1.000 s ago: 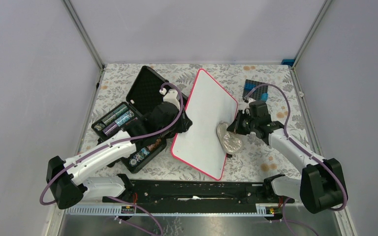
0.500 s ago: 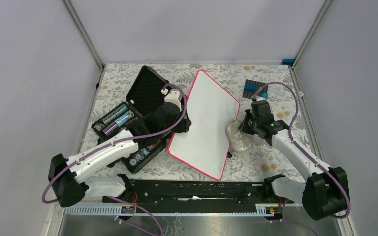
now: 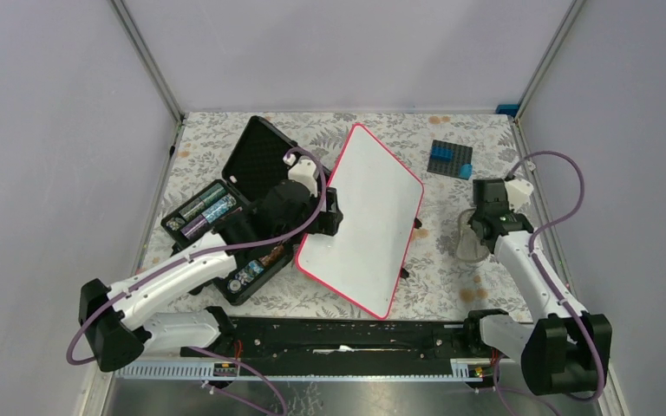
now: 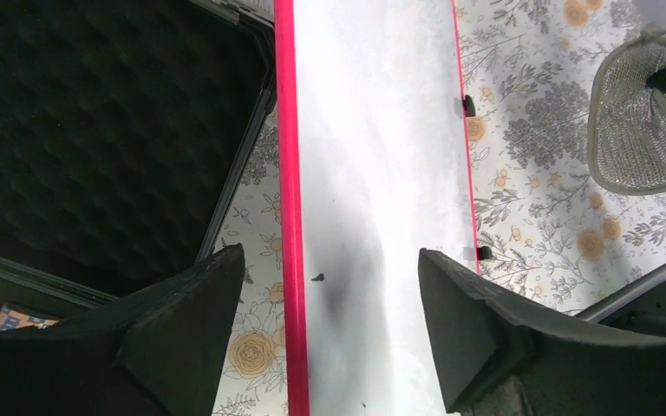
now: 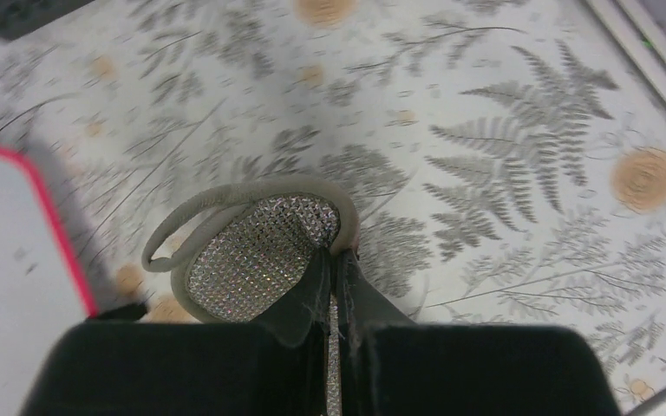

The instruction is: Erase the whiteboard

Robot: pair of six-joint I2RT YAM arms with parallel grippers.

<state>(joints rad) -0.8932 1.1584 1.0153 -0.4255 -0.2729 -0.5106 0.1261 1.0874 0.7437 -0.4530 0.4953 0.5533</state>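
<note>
The whiteboard (image 3: pixel 360 221), white with a red-pink rim, lies slantwise at mid-table. In the left wrist view the whiteboard (image 4: pixel 373 156) shows a faint grey smear and a tiny black speck near its rim. My left gripper (image 3: pixel 328 217) hovers over the board's left edge, and the left gripper (image 4: pixel 329 260) stands open, its fingers straddling the rim without touching it. My right gripper (image 3: pixel 477 230) is off to the right of the board, over the floral cloth. The right gripper (image 5: pixel 334 256) is shut on a glittery silver wiping pad (image 5: pixel 256 256) with a grey border. A corner of the whiteboard (image 5: pixel 9 251) shows at left.
An open black foam-lined case (image 3: pixel 256 160) holding batteries and small items sits just left of the board. A dark plate with blue bricks (image 3: pixel 449 159) lies at the back right. A black rail (image 3: pixel 338 334) runs along the near edge. Walls and frame posts enclose the table.
My left gripper has opened and let go of the board's left edge. The right arm has carried the pad off the board, rightward toward the table's right side.
</note>
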